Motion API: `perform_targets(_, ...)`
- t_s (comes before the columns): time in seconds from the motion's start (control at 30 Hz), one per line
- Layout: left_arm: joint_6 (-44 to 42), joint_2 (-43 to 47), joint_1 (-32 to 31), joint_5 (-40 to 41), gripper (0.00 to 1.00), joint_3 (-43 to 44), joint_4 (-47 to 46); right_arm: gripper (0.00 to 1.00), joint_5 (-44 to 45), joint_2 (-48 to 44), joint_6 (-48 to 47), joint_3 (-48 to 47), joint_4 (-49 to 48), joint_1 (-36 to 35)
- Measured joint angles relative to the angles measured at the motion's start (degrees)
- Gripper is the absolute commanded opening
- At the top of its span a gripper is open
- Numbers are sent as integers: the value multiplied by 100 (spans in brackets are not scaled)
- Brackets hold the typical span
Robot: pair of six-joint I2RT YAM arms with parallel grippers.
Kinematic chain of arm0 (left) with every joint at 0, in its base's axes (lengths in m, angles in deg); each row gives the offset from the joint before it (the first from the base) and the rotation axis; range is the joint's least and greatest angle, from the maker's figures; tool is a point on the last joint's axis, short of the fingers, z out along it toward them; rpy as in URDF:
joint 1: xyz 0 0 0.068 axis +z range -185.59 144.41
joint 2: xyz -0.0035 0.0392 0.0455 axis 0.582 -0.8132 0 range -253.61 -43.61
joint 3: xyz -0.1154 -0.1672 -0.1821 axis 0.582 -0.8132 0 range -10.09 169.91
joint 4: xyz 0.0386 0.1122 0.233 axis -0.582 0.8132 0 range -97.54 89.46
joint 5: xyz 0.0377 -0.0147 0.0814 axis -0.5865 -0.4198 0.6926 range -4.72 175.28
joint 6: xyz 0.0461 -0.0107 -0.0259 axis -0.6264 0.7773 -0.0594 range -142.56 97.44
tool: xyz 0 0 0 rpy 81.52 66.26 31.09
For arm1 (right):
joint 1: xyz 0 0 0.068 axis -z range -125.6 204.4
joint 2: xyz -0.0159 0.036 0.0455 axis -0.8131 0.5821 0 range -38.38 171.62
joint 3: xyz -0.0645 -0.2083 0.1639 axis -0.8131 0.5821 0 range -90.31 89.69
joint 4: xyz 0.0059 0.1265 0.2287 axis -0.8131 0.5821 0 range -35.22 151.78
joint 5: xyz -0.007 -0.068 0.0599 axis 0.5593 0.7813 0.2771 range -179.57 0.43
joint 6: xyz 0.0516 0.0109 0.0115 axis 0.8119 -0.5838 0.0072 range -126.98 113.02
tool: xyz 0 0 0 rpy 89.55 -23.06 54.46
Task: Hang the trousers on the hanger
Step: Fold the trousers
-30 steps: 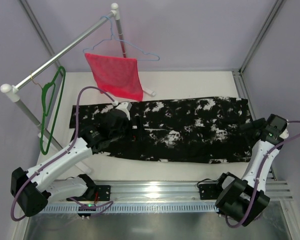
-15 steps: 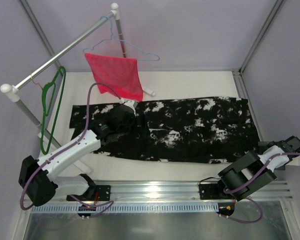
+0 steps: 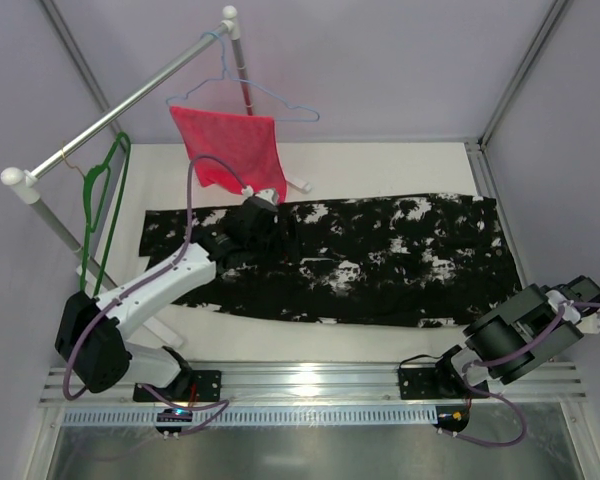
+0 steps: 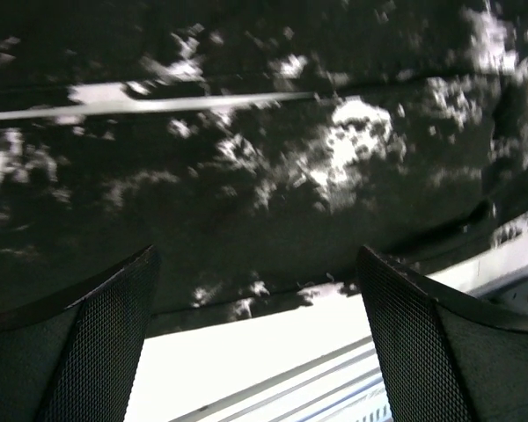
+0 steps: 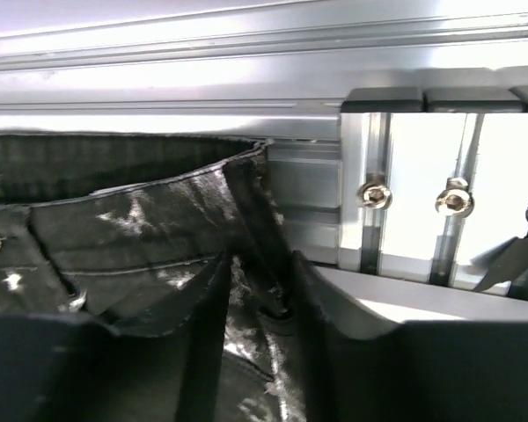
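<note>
The trousers were laid flat across the middle of the tabletop. The hanger was hung from the rail at the left of the frame, untouched. The left jaws were held spread wide well above the fabric at centre left, with nothing between them. The right jaws, at the lower right, were set narrowly apart, with waistband fabric seen in the gap; whether it was pinched could not be told. The pick-up was judged to be under way. Next, a firm hold on the waistband would be needed before any carry to the hanger.
</note>
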Motion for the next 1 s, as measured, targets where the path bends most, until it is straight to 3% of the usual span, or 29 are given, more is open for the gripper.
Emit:
perform_targets(0.07,109,-11,192,66,88,68,28,4,87,48,0,9,0,-15)
perform_targets(0.17,337,-22,678,111,79,111,96,4,205,63,2,-35,109,-33)
perform_targets(0.3,645,-63,1307,205,77,114,321,4,407,7,0,-232,651,-70)
perform_targets(0.6,1853,125,2017,1589,69,-345,1502,4,1174,-938,17,-1401,2223,-83)
perform_targets(0.83,2750,140,2804,2044,66,-1032,2223,4,1266,-946,31,-1528,2356,-114)
perform_targets(1.0,3357,13,2975,2264,63,-1231,2621,4,1244,-946,72,-1526,2356,-146)
